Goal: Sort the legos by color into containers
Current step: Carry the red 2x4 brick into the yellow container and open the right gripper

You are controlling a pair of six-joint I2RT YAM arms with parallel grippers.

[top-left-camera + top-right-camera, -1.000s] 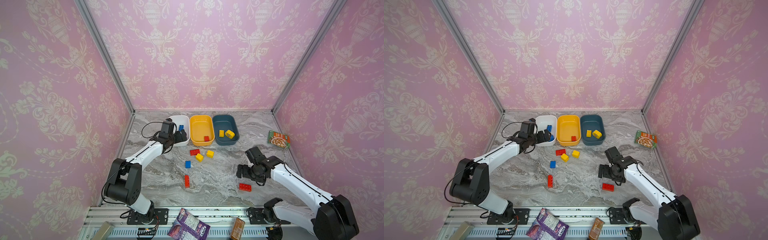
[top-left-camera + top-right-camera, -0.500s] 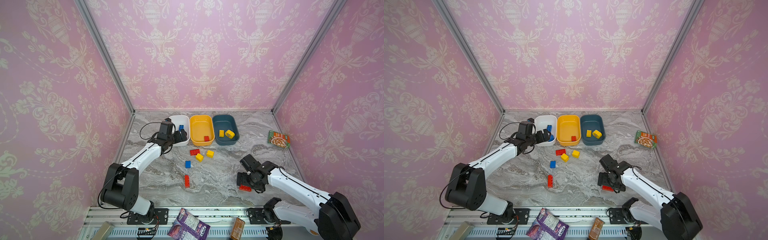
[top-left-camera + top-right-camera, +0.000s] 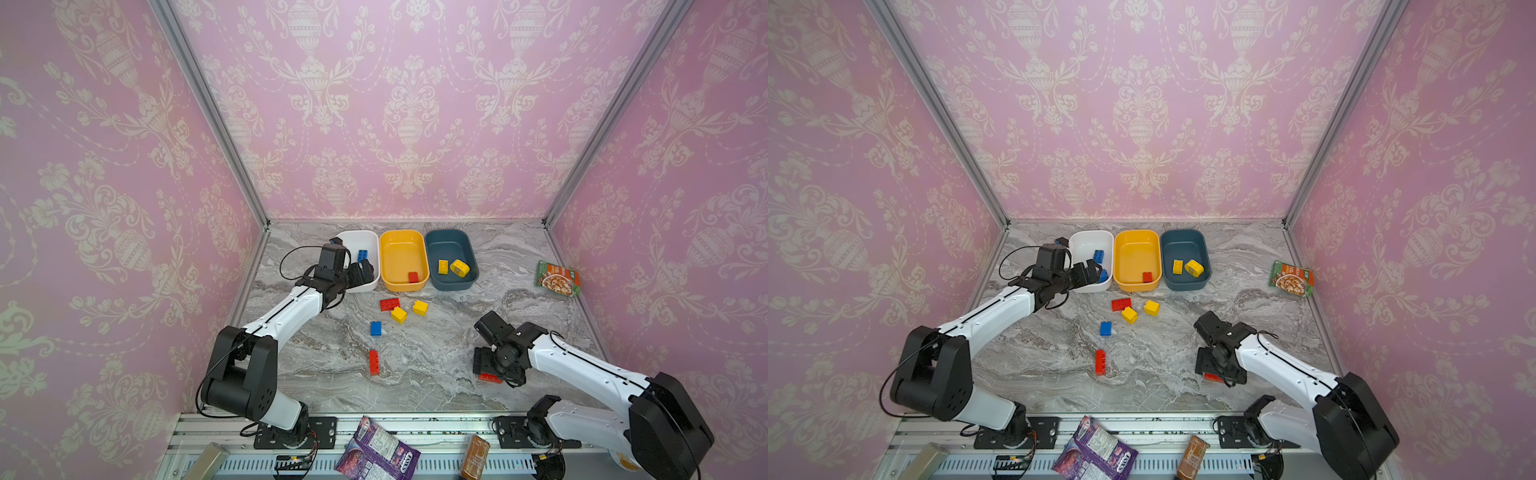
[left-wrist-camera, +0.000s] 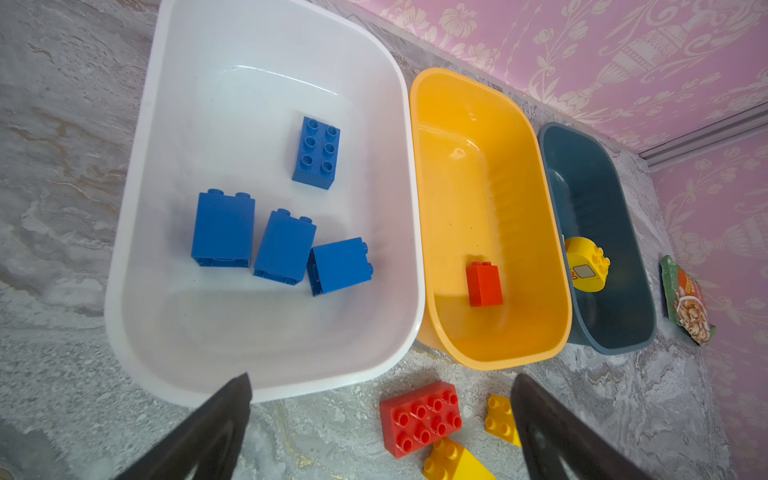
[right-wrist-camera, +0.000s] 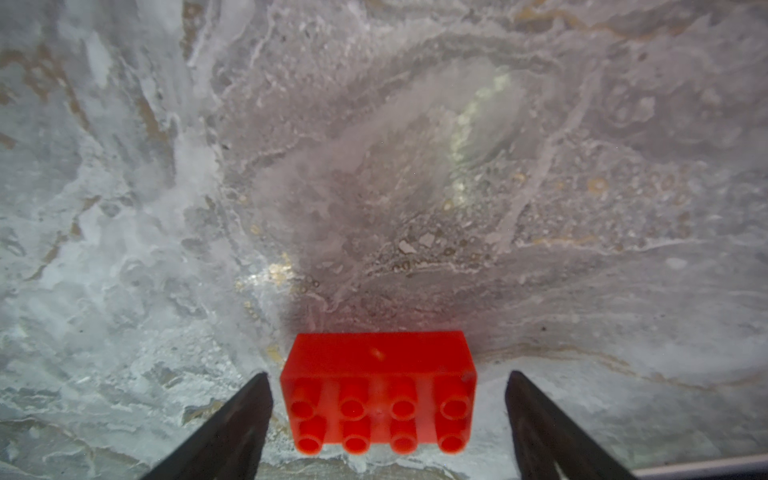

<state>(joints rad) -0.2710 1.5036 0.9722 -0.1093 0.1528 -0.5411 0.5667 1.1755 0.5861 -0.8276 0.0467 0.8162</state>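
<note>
Legos (image 3: 398,314), small chunky studded plastic bricks in blue, red and yellow, numbered thirteen across the views you had. Three shallow rounded-rectangle plastic tubs stood side by side in one row at the far edge of the grey marbled tabletop (image 3: 415,386).

The white tub (image 4: 249,324) held four blue bricks (image 4: 223,228): one studs-up, three on their sides in a close group. The yellow-orange tub (image 4: 457,166) held one short red brick (image 4: 484,284). The dark teal-blue tub (image 4: 590,187) held two yellow pieces, one square brick (image 3: 443,267) and one rounded piece with a printed face (image 4: 588,266).

Six bricks lay on the tabletop:
- one wide red eight-stud brick (image 3: 389,304);
- two small yellow bricks (image 3: 420,307) just beside it;
- one small blue brick (image 3: 375,328) nearer the front rail;
- one long red brick (image 3: 374,362) nearer the rail again, well apart from the tubs;
- one more red eight-stud brick (image 5: 378,390) under your right arm.

Your left gripper (image 4: 380,378) was at the near rim of the white tub, its jaws spread wide and holding nothing. Your right gripper (image 5: 387,374) was lowered over that last red brick, one jaw on either side, with bare marble showing in both gaps, so the jaws stood apart and no grip was made.

One green snack packet (image 3: 557,278) lay near the right wall, well apart from every brick.
</note>
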